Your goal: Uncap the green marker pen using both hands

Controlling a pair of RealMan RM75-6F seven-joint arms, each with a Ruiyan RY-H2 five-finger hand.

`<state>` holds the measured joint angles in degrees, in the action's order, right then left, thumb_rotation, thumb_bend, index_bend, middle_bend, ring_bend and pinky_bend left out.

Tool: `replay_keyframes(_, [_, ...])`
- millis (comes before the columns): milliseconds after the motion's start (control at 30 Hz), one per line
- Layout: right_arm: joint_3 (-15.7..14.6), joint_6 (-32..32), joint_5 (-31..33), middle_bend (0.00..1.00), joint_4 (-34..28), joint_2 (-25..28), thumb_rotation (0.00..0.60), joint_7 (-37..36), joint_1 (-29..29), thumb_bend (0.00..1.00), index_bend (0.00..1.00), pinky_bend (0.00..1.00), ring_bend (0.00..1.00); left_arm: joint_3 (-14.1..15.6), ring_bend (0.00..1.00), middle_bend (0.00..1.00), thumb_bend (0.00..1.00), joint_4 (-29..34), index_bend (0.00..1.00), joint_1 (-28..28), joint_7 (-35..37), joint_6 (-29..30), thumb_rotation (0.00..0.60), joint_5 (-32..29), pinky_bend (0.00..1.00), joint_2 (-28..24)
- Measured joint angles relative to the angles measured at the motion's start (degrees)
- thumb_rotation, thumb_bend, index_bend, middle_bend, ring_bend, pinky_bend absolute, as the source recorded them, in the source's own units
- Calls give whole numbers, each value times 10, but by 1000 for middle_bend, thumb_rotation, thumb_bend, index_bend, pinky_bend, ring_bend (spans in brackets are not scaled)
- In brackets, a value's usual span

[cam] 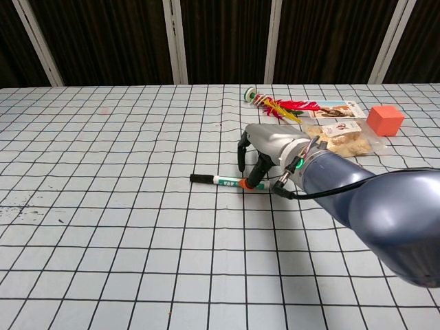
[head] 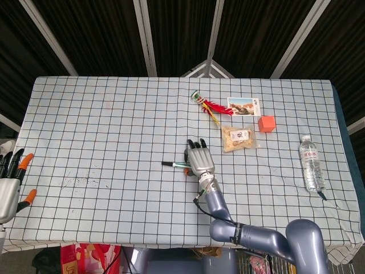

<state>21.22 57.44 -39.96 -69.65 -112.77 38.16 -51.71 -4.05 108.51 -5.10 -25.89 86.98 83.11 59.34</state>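
I'm at the pickup step. The marker (cam: 221, 181) lies flat on the table (head: 114, 125) near mid-frame, black tip pointing left. My right hand (cam: 265, 155) is arched over its right end, fingertips down at the barrel, but I can't tell if it's actually gripped. My left hand (head: 10, 185) sits at the far left edge, fingers spread, holding nothing. Next I'd say: close, lift, bring the left in.

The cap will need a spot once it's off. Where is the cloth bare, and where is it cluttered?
Bare: the wide stretch left of the marker, and the near strip in front of the right hand. Crowded: beyond that hand, where the feathered toy, card, snack bag and orange cube cluster.
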Motion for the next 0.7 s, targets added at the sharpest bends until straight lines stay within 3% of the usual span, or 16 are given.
replay_keyframes(700, [-13, -11, 4, 149, 6, 3, 600, -15, 1, 352, 562, 40, 179, 1, 0, 9, 381, 9, 122, -1, -20, 6, 600, -2, 11, 4])
